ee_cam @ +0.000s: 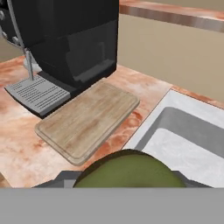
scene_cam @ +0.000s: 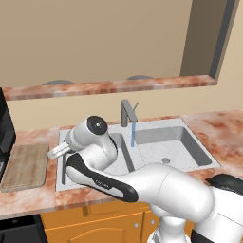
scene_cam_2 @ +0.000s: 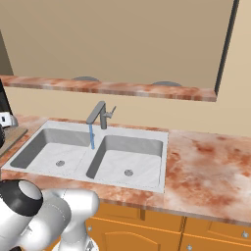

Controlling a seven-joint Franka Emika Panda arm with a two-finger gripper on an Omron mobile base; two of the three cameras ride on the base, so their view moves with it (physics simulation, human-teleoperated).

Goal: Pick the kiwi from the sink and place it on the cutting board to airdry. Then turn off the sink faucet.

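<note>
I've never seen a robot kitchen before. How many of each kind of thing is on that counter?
Kiwi: 1
Cutting board: 1
Coffee machine: 1
Sink: 1, with 2 basins
Faucet: 1, running
Total: 5
</note>
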